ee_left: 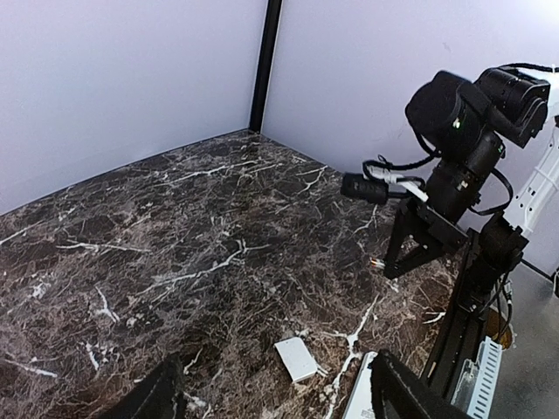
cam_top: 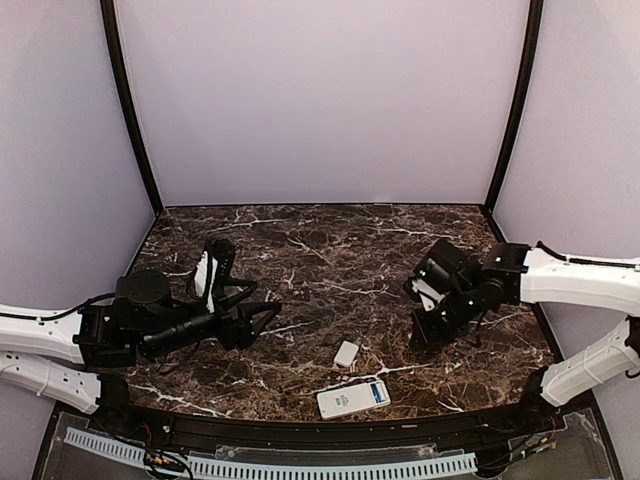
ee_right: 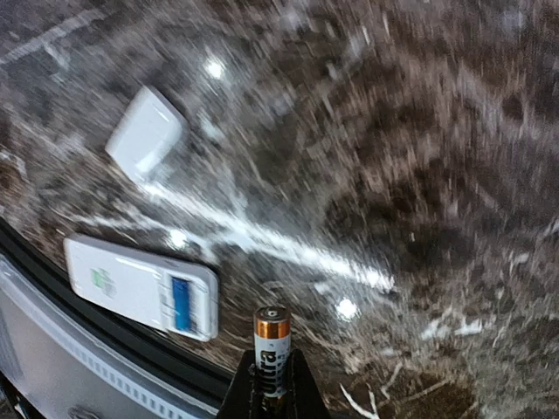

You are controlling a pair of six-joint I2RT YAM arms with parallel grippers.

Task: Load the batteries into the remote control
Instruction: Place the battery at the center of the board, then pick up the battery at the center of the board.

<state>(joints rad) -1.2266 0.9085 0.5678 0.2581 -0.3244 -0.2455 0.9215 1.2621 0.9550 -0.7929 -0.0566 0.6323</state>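
My left gripper (cam_top: pixel 248 285) hangs spread wide and empty over the table's (cam_top: pixel 330 250) left side. Near the middle of the near edge, the cover plate (cam_top: pixel 346 353) lies off, just beside the remote control (cam_top: pixel 353 398). One end of it shows blue, perhaps a cell already seated, but I can't be sure. My right gripper (cam_top: pixel 428 335), over the right side, is clenched on a battery (ee_right: pixel 272 349) that is not yet inserted.

Left arm (cam_top: pixel 60 340): I see it lying low at the near left, reaching right | Left gripper (cam_top: pixel 262 305): I read its jaws as spread wide, nothing between them | Right arm (cam_top: pixel 580 280): bent in from the right | Right gripper (ee_left: pixel 387 266): pointing down, pinching a battery (ee_right: pixel 272 345) end-up between its fingertips
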